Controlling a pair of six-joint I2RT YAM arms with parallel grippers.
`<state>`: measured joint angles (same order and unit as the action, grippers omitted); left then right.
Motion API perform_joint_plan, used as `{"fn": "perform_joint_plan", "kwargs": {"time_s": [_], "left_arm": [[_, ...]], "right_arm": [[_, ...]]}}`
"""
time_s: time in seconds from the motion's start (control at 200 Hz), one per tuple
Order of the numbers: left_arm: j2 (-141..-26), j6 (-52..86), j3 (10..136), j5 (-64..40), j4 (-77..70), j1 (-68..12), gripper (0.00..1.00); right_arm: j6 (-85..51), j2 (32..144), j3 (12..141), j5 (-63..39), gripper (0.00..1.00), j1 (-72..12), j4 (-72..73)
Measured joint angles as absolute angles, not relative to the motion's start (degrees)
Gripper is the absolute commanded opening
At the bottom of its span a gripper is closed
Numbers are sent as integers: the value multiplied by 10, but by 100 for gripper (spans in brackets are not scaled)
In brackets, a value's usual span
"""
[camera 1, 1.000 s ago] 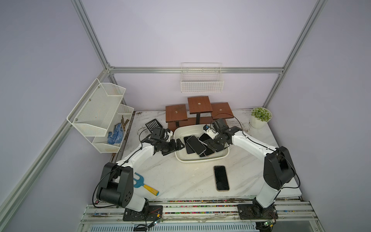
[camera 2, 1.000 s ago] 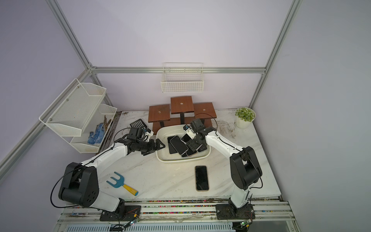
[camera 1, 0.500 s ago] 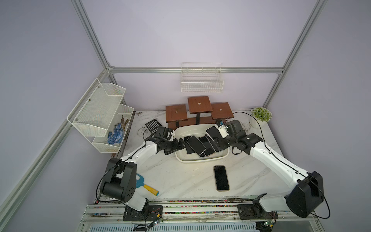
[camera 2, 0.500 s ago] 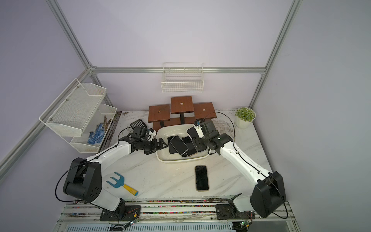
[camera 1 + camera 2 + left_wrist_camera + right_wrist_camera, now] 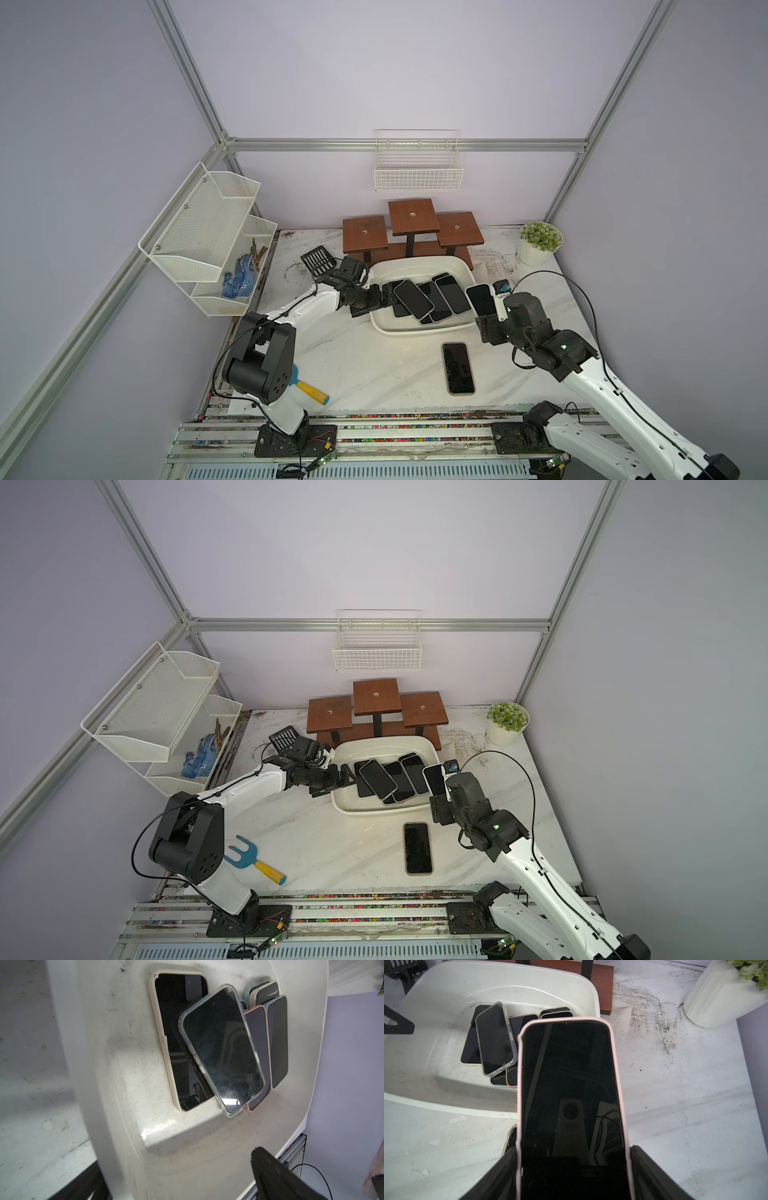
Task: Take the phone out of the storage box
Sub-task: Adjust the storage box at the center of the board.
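At the right rim of the storage box (image 5: pixel 419 330), the right hand (image 5: pixel 574 1159) pinches a pink-cased phone (image 5: pixel 569 1084) by its lower end, screen up and tilted, clear of the pile. This end grip probably leaves its length free for laying flat. The left hand (image 5: pixel 384 297) is spread, fingers straddling the box's left rim, likely to steady it. Several phones lie overlapped inside. One black phone (image 5: pixel 458 368) lies on the desk (image 5: pixel 365 365), suggesting the drop zone.
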<state>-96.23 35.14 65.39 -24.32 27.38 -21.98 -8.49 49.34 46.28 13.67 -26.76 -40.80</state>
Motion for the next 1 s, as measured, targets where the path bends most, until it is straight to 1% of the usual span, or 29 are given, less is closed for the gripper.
{"fn": "perform_joint_plan", "kwargs": {"time_s": [0.15, 0.245, 0.35, 0.53, 0.62, 0.71, 1.0], "left_arm": [[-967, 356, 658, -247, 267, -228, 100], [-967, 355, 658, -244, 268, -230, 100], [-966, 349, 658, -239, 273, -230, 100], [-940, 332, 658, -225, 293, -225, 100], [-919, 328, 658, -219, 299, -213, 100], [-904, 321, 658, -214, 302, -197, 100], [-877, 303, 650, -204, 321, -161, 100]], "right_arm": [[-84, 521, 463, 155, 26, -258, -390], [-76, 547, 463, 154, 27, -232, -373], [-63, 565, 463, 140, 26, -176, -351], [-35, 598, 467, 105, 27, -52, -311], [-22, 629, 467, 96, 26, -12, -288], [-13, 669, 467, 88, 26, 1, -267], [17, 804, 476, 20, 25, 1, -220]]}}
